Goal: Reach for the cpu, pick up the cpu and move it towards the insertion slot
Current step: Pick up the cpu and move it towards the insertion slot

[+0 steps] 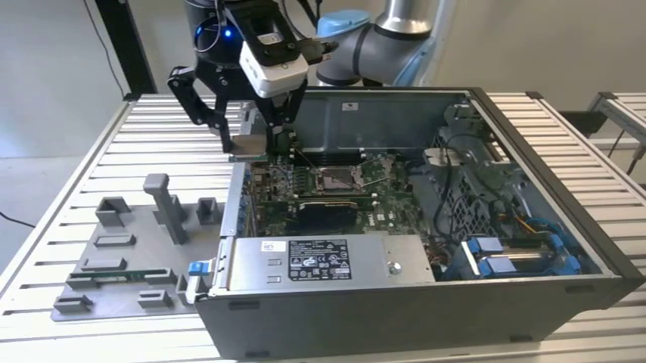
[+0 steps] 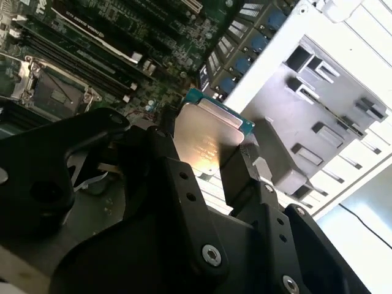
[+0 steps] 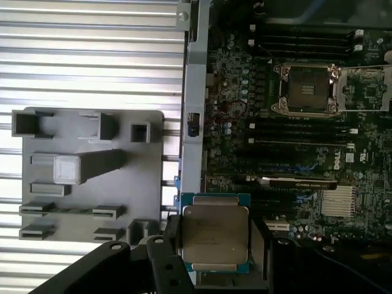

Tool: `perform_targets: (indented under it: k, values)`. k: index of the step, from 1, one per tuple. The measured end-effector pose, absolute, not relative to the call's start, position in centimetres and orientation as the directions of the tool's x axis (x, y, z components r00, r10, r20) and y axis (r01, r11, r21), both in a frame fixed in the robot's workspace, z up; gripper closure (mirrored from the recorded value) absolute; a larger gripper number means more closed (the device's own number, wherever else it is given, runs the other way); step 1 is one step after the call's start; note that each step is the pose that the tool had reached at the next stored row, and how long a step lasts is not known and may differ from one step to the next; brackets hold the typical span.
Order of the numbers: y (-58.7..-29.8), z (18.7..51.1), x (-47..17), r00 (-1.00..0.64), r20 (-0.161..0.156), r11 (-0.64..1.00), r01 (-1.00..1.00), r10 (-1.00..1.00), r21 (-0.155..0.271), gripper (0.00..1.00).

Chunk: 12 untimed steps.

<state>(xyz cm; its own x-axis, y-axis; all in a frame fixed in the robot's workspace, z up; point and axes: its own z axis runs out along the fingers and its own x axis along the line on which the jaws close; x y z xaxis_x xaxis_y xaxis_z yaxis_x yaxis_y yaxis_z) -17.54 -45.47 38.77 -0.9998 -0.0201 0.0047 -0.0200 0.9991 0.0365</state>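
My gripper (image 1: 253, 138) hangs over the open computer case's back corner on the exterior view's left, shut on the cpu (image 1: 251, 145). In both wrist views the cpu (image 3: 214, 236) (image 2: 208, 138) is a thin square chip with a silvery face and teal edge, clamped between the black fingers (image 3: 171, 236). The gripper (image 3: 214, 240) (image 2: 203, 156) holds it above the case wall and the motherboard's edge. The insertion slot (image 1: 338, 178) (image 3: 306, 90) (image 2: 52, 92) is a square socket with a silver frame, lying open on the motherboard, apart from the cpu.
The case (image 1: 525, 302) stands on a slatted metal table (image 1: 91, 151). A grey fixture tray (image 1: 131, 257) (image 3: 86, 177) with upright posts lies beside the case. A silver power supply (image 1: 323, 261) and blue-connector cables (image 1: 504, 257) fill the case's near side.
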Motion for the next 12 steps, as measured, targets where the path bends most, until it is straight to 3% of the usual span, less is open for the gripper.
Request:
perform_targets:
  k: [12]
  values:
    - [-45.5, 38.8, -15.7, -1.000, 0.005, 0.999, -0.020, -0.020, 0.036, 1.00]
